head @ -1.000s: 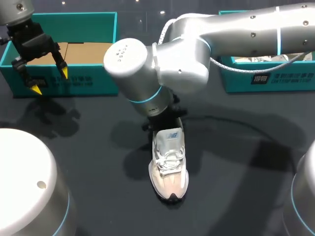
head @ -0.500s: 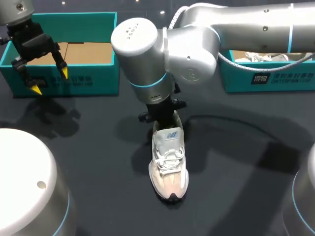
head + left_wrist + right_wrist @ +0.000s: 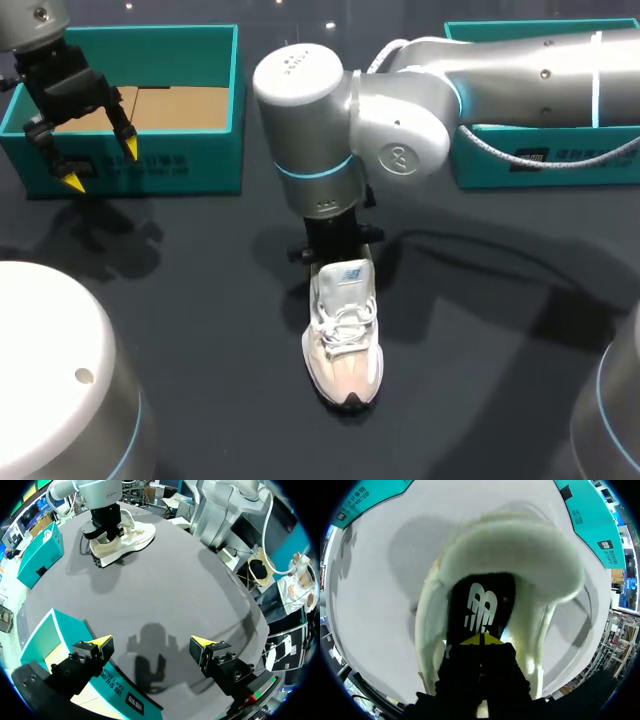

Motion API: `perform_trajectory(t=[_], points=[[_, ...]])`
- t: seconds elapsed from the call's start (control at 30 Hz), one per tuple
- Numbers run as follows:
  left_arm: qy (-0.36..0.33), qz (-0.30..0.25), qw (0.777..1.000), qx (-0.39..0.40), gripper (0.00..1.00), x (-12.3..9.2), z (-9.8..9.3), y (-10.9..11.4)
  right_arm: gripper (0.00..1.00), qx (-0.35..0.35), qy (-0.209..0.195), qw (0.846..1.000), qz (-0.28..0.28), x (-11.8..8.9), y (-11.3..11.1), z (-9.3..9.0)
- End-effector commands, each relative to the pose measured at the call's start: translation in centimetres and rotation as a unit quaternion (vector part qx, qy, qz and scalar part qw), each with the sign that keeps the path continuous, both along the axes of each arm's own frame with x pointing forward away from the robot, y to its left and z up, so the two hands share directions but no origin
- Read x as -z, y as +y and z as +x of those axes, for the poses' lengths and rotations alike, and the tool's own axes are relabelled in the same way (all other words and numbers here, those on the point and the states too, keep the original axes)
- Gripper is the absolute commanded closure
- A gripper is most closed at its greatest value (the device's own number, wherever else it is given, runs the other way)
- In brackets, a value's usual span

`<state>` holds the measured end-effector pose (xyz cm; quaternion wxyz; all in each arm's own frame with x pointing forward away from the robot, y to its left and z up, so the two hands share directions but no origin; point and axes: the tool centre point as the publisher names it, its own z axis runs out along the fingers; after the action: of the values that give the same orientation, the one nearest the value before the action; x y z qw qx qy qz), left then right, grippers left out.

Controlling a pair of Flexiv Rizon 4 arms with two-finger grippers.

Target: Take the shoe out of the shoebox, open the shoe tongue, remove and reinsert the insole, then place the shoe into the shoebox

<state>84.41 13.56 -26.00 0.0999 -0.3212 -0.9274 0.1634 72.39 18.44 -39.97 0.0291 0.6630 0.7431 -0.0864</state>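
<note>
White sneaker [image 3: 343, 345]: upright, mid-table.
Right gripper [image 3: 481, 639]: yellow tips pressed together inside the heel opening, on the black insole [image 3: 485, 587]. Only its wrist view shows this.
Left gripper [image 3: 100, 166]: wide apart, empty, beside the teal shoebox [image 3: 180, 165].

Right end effector [image 3: 481, 639] pinched closed

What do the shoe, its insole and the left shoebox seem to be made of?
The shoe: cream upper, apparently matte textile with suede-like panels; woven laces show. The insole: black and matte, probably cloth-faced foam, with a white printed logo. The left shoebox: cardboard, teal outside, bare brown inside.
</note>
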Motion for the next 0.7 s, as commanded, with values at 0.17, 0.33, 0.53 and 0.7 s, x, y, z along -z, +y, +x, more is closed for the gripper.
perform_trajectory(t=[0.17,0.33,0.53,0.7], points=[[0.000,0.001,1.000,0.001,0.00,0.0,0.0,0.0,1.00,0.002,-0.027,1.000,-0.011,-2.6,-0.9,-0.6],[0.000,0.001,1.000,0.001,0.00,0.0,0.0,0.0,1.00,0.004,-0.016,1.000,0.008,-3.4,-0.7,0.1],[0.000,0.001,1.000,0.001,0.00,0.0,0.0,0.0,1.00,0.022,0.021,0.999,0.034,-3.1,-0.5,0.2],[0.000,0.001,1.000,0.001,0.00,0.0,0.0,0.0,1.00,0.045,0.055,0.997,0.027,-3.2,0.0,-0.6]])
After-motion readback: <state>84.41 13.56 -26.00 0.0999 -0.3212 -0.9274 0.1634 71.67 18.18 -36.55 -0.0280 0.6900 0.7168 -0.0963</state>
